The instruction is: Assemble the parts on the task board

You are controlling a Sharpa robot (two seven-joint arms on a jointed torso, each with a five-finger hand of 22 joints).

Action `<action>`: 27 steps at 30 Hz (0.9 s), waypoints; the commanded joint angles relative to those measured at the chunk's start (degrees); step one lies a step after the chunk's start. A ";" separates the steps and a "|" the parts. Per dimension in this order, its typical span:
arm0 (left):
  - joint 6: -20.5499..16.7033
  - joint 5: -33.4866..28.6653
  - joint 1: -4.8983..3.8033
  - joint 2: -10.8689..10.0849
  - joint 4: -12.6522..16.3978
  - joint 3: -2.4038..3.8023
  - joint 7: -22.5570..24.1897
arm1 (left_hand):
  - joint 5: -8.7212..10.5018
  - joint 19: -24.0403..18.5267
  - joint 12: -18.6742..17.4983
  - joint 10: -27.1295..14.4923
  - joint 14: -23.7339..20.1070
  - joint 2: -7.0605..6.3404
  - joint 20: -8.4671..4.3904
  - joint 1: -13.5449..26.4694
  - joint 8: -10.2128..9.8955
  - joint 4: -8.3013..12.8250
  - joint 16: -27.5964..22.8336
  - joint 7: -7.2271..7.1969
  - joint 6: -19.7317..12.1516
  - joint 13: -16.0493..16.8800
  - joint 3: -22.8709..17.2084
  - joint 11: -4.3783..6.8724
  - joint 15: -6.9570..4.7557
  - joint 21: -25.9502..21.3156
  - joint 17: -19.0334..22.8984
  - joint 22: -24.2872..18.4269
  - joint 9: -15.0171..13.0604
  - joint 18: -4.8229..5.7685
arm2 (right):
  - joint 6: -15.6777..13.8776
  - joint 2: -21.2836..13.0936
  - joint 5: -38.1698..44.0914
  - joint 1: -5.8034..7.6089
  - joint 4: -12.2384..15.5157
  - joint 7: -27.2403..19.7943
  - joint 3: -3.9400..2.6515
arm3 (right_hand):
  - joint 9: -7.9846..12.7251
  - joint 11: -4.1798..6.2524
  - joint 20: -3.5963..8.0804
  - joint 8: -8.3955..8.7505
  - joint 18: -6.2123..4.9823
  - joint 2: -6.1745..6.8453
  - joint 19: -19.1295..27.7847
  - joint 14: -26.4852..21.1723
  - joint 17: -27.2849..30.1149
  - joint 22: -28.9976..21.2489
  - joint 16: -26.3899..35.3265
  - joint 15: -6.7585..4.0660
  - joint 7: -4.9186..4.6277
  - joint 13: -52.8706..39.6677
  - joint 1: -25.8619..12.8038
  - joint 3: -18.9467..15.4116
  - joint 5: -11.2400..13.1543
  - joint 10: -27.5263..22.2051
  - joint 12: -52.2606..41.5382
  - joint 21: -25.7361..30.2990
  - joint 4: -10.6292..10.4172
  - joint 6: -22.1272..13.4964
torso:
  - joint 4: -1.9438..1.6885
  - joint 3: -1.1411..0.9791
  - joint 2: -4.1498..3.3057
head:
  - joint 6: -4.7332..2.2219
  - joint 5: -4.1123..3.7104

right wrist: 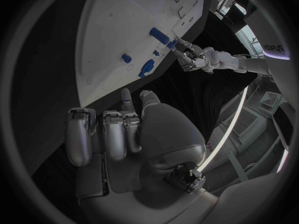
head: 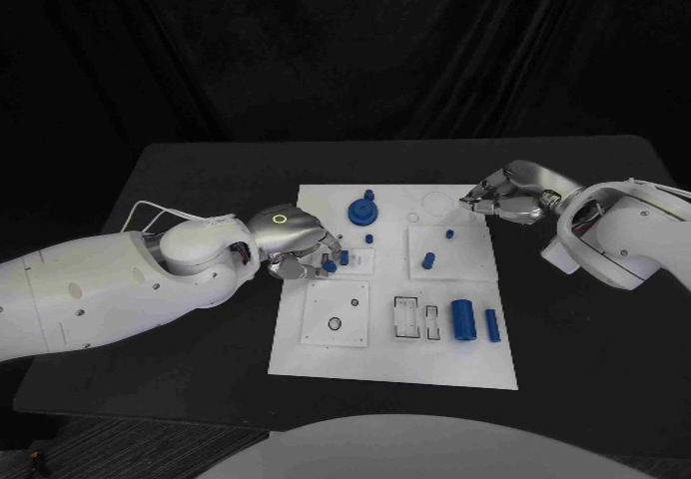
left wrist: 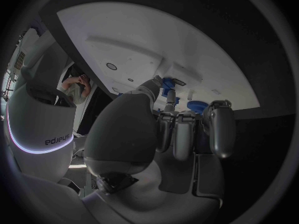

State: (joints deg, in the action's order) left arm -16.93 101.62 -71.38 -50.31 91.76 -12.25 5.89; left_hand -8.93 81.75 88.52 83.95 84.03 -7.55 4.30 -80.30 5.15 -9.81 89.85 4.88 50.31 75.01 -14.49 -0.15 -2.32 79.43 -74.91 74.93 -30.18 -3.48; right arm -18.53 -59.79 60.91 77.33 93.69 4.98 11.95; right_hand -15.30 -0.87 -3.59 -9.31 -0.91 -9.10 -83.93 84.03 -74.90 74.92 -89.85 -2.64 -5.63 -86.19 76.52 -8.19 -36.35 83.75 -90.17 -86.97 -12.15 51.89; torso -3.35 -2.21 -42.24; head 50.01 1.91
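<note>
Blue part (head: 330,265) half-hidden under left robot hand (head: 300,251)

Black table (head: 188,180) under the board, dark curtain (head: 345,60) behind.

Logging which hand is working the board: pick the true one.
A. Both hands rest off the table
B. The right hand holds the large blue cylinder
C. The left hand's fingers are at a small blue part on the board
C: the left hand has its fingertips around a small blue part over the task board, while the right hand hovers at the far right corner with nothing seen in it.
</note>
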 commanded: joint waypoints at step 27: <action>-3.63 0.60 0.82 0.34 -0.71 0.01 2.60 | -7.51 1.62 1.48 6.05 5.97 2.11 -0.19 -3.60 2.67 2.71 0.15 -1.59 12.43 14.99 -1.54 0.85 -0.33 2.15 -15.09 12.22 3.59 1.29 | 0.05 0.07 0.06 -0.30 -0.17 0.32 -0.04 | 0.08 0.36 0.25 0.29 -0.02 0.12 -4.09 5.97 -15.10 13.85 -0.15 -0.38 -0.11 -3.81 0.59 0.39 -0.30 6.25 0.17 0.13 -0.04 0.31 | -0.04 -0.03 -0.01 | -0.01 0.20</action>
State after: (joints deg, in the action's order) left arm -18.42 101.63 -70.74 -49.90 91.07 -12.20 6.09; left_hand -15.84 83.01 89.81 84.05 84.04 -6.23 4.06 -83.04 6.54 -7.33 89.85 5.41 59.94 75.01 -16.00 0.29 -2.38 81.39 -74.90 74.92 -26.45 -2.55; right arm -18.44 -59.70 60.91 77.17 93.54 4.97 11.95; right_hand -15.30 -0.87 -3.59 -9.32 -0.91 -8.98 -83.93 83.98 -74.90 74.91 -89.85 -2.48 -5.64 -86.19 76.40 -8.13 -36.34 83.75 -90.32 -86.97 -12.08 51.88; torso -3.37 -2.24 -42.24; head 50.01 2.09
